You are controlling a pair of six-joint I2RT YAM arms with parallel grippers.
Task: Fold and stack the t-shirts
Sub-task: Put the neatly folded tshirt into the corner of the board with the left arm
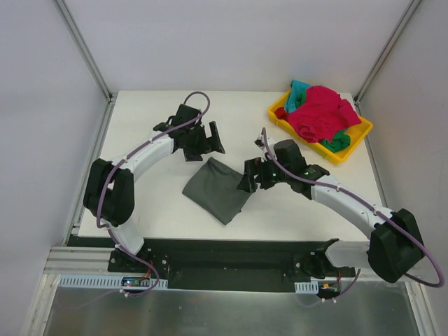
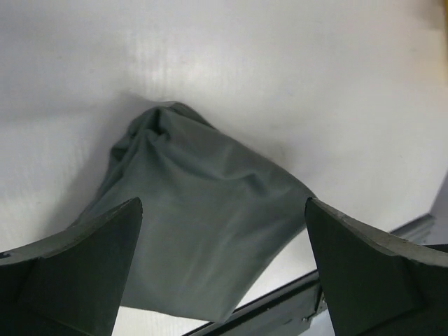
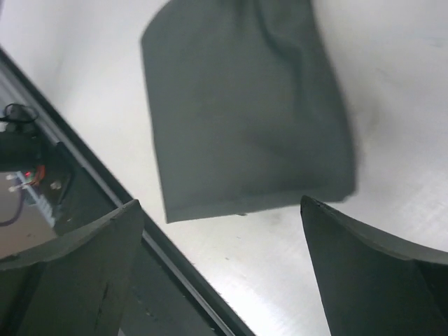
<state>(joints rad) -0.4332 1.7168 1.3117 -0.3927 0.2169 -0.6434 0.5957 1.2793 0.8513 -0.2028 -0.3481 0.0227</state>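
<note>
The white table carries everything. On it, near its front edge and about midway across, lies the grey t-shirt, the mark for all that follows.

The left arm curves in from the shirt's left. The right arm reaches in from its right.

The grey t-shirt is folded into a compact, roughly four-sided packet, turned cornerwise to the table edge. It is plain dark grey, with soft creases. In the left wrist view its far corner bunches into small wrinkles. In the right wrist view its near edge runs straight and flat.

Well beyond the shirt, to its right at the table's far corner, sits a yellow tray. It holds a loose heap: a red t-shirt on top, a teal one at the far end, a green one at the near end.

The left gripper is just past the shirt's far corner, jaws spread wide and holding nothing. The right gripper is at the shirt's right corner, jaws likewise wide and empty; whether it touches the cloth I cannot tell.
</note>
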